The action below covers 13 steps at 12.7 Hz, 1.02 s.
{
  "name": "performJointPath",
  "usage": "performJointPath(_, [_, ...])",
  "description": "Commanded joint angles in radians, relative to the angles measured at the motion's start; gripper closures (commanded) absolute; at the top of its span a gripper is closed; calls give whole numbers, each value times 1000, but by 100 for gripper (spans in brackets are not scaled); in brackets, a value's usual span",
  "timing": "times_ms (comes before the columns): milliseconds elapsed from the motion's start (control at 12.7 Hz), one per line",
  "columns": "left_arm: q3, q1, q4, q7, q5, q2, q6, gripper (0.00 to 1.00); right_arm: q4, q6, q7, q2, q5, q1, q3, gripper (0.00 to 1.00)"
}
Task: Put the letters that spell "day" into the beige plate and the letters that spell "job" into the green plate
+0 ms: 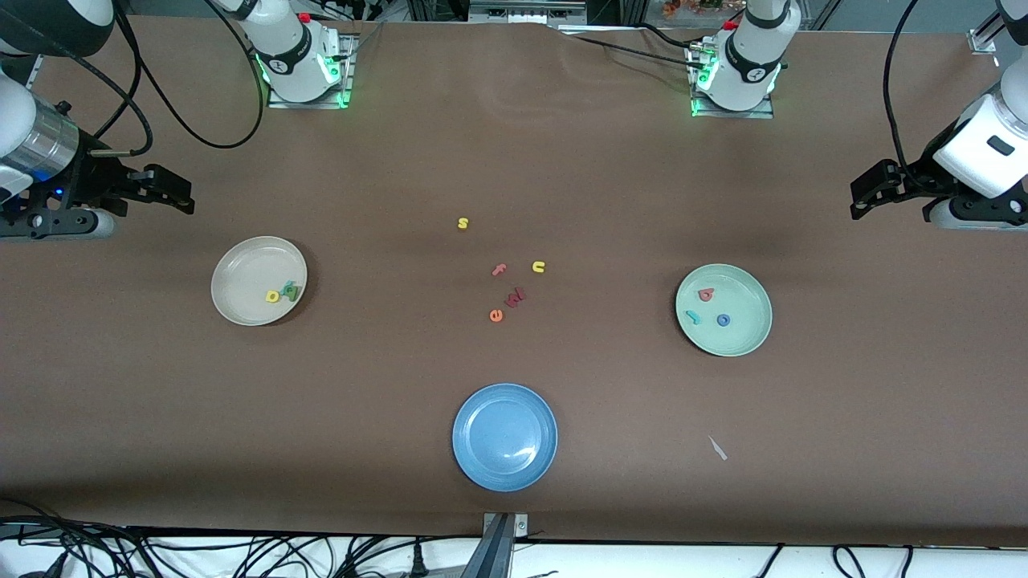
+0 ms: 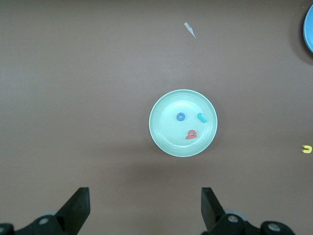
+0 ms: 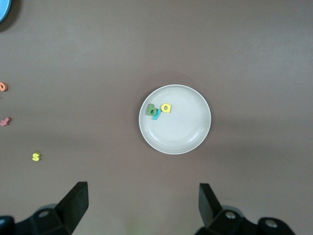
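- Front view: round cream-beige plate (image 1: 259, 280) near the tabletop's right-arm end; pale mint-green plate (image 1: 724, 310) near the left-arm end. Sorting looks unfinished; both arms are clear.
- Left wrist view: left gripper (image 2: 145, 208) wide open, empty; green plate holds teal j (image 2: 202, 117), blue ring o (image 2: 180, 116), salmon-red b (image 2: 191, 134).
- Right wrist view: right gripper (image 3: 144, 203) wide open, empty; beige plate holds yellow d (image 3: 167, 107), dark green a (image 3: 151, 109), teal y (image 3: 156, 115).

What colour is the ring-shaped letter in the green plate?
Blue; the ring-shaped letter shows best in the left wrist view.
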Motion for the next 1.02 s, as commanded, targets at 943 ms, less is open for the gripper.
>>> performJointPath(943, [-11,-8,71,13,4,11,-60,0,-7,4,-3,-8,-13,-10,15,0])
